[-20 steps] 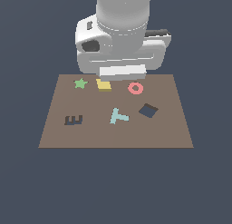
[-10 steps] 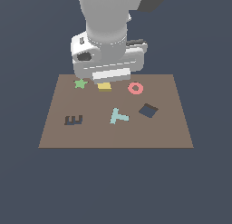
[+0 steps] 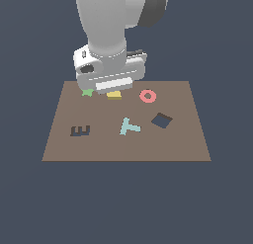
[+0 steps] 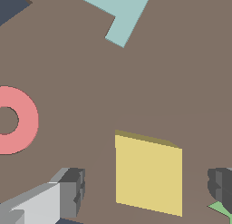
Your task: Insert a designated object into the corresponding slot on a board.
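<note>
Clearly, the hand (image 4: 147, 196) is held low over the board's (image 3: 188, 139) far edge with its fingers (image 4: 72, 191) spread, one on either side of the yellow square block (image 4: 148, 175) and apart from it. The block lies flat between the green star (image 3: 87, 93) and the pink ring (image 3: 147, 95). The diamond-turned slot (image 3: 161, 120) is seen uncovered nearer the exterior view's right edge, bare board around it.

Brown board (image 3: 59, 144) carries star (image 3: 87, 93), square (image 3: 114, 95), ring (image 3: 147, 95), T (image 3: 128, 126).
</note>
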`<state>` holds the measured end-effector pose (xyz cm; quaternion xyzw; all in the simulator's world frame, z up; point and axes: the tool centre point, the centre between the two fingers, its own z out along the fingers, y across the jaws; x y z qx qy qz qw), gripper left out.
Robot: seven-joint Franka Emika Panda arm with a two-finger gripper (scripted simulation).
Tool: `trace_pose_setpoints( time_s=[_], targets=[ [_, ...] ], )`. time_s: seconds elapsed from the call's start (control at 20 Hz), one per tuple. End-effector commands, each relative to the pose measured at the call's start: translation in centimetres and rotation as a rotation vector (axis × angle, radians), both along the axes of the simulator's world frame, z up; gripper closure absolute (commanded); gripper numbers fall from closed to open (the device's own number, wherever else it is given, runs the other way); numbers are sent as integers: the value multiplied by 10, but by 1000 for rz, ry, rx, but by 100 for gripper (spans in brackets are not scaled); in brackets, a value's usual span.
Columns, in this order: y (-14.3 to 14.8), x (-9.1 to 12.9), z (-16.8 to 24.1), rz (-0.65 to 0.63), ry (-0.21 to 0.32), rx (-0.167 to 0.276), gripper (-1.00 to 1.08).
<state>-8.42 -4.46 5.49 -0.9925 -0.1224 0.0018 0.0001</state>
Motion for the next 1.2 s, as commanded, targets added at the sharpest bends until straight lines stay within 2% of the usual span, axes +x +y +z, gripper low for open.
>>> trace_pose_setpoints(
  time_s=[0.0,0.75,0.8,1.15],
  targets=[
    [-3,-1,-4,9,-3,0,-92],
    [-4,-1,-25,11,-4,0,-92],
    [-4,-1,-25,11,-4,0,108],
    [-4,-1,-25,11,-4,0,108]
  ],
)
